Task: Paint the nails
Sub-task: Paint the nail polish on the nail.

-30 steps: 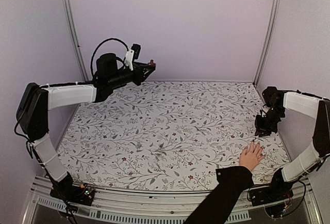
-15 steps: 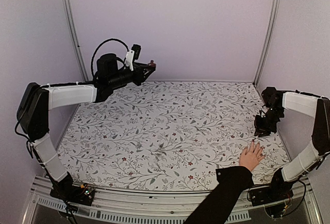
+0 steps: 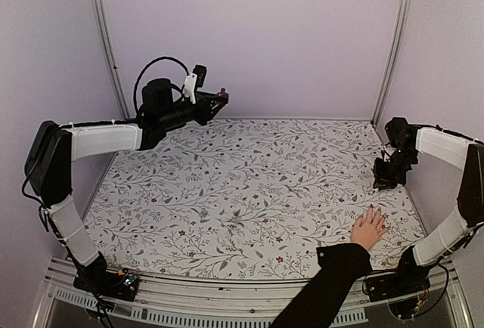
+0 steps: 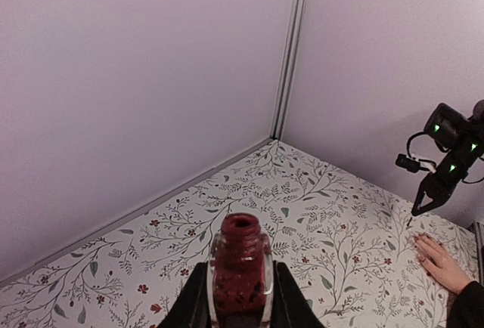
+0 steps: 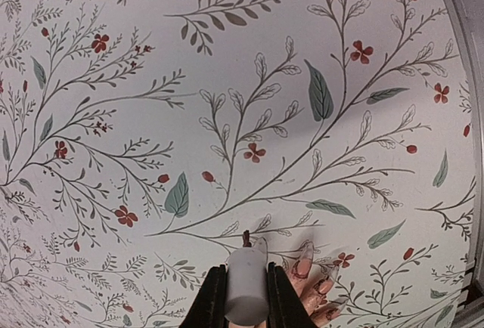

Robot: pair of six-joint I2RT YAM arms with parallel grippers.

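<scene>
A light-skinned hand (image 3: 369, 228) with a black sleeve lies flat on the floral table at the front right. Its long pale-pink nails (image 5: 303, 261) show in the right wrist view. My right gripper (image 5: 246, 298) is shut on a white cap (image 5: 246, 283) whose dark-red brush tip (image 5: 246, 238) points down just beyond the fingertips, above the table. In the top view this gripper (image 3: 384, 181) hangs a little behind the hand. My left gripper (image 4: 240, 286) is shut on an open dark-red bottle (image 4: 240, 267), held high at the back left (image 3: 219, 95).
The table (image 3: 242, 192) has a floral cover. Pale walls with metal corner posts (image 3: 393, 41) close it in at the back and sides. The right wall's base (image 5: 465, 56) runs close beside the hand.
My right gripper has lifted and drawn slightly back from the hand with the cap and brush. The left arm and the hand have not moved.
</scene>
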